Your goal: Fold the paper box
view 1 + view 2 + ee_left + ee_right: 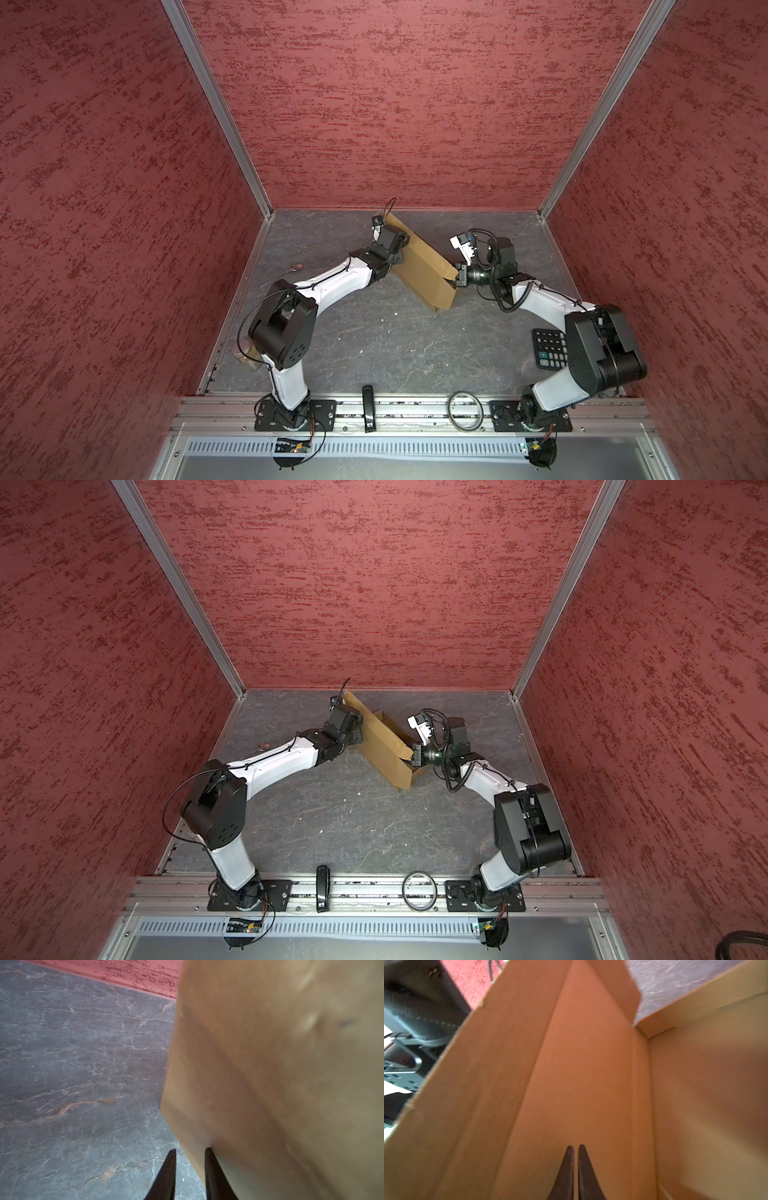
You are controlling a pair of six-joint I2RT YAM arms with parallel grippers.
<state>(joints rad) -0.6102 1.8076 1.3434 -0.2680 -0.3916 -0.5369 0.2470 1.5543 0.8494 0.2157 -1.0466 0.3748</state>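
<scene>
- One paper box [419, 266], at far middle of the surface [374, 345], raised on its edge, slanting from far left to near right between the arms.
- Two grippers: left gripper [190, 1150] with fingers a little apart, one fingertip at the box's outer panel; right gripper [576, 1146] with fingers together, inside the box's open side, nothing between them.
- One calculator [548, 348] at near right; one ring [465, 409] and one black bar [368, 409] on the near rail.
- Far corner of the box close to the far wall; wide open surface in the near middle.
</scene>
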